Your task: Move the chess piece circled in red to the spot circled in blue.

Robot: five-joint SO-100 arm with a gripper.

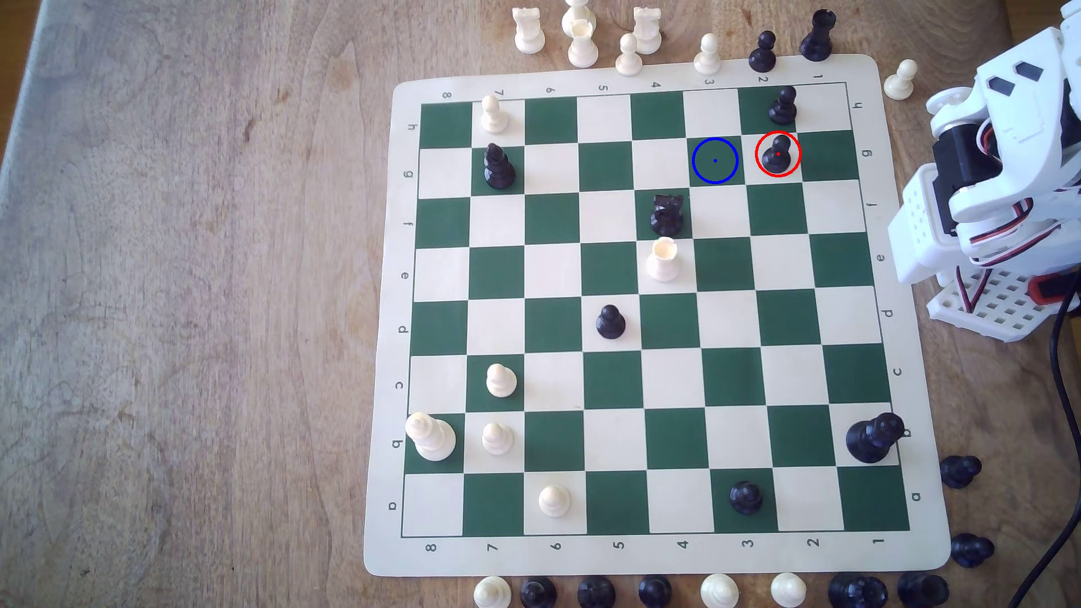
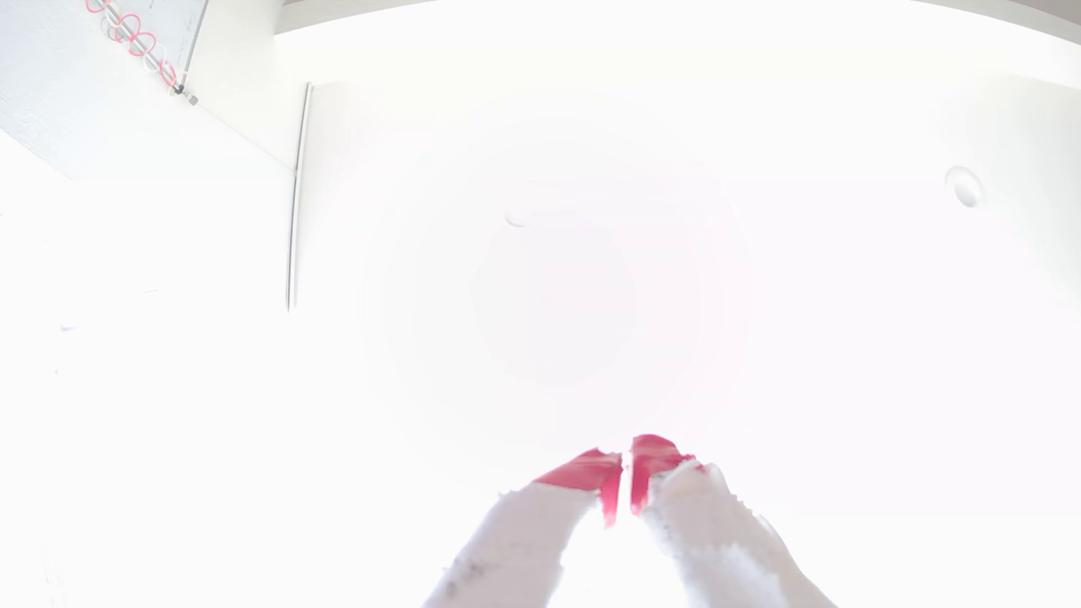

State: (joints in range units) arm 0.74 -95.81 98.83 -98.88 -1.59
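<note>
A wooden table (image 1: 175,292) carries a cream-bordered chessboard mat (image 1: 383,351) of green and cream squares. Its border is printed with the digits 8 down to 1 along the near and far edges, running from the exterior view's left to its right, and with the letters a to h up both sides. The white arm (image 1: 994,175), with black motors and red and black wiring, sits folded off the mat at the exterior view's right, well apart from every piece on the board.

The chess piece circled in red (image 1: 778,153), a small glossy black pawn, stands upright on a cream square in row g under column 2, its long axis vertical and its ball head uppermost. Another black pawn (image 1: 782,105) stands on the green square just beyond it in row h. The spot circled in blue (image 1: 715,160) is the green square just beside the ringed pawn toward the exterior view's left, and it is bare. A black knight (image 1: 667,214) stands one row nearer and one column further left.

In the washed-out wrist view, the gripper (image 2: 626,462) has its red-tipped fingers (image 2: 588,467) nearly together, a thin slit between them, holding nothing.
</note>
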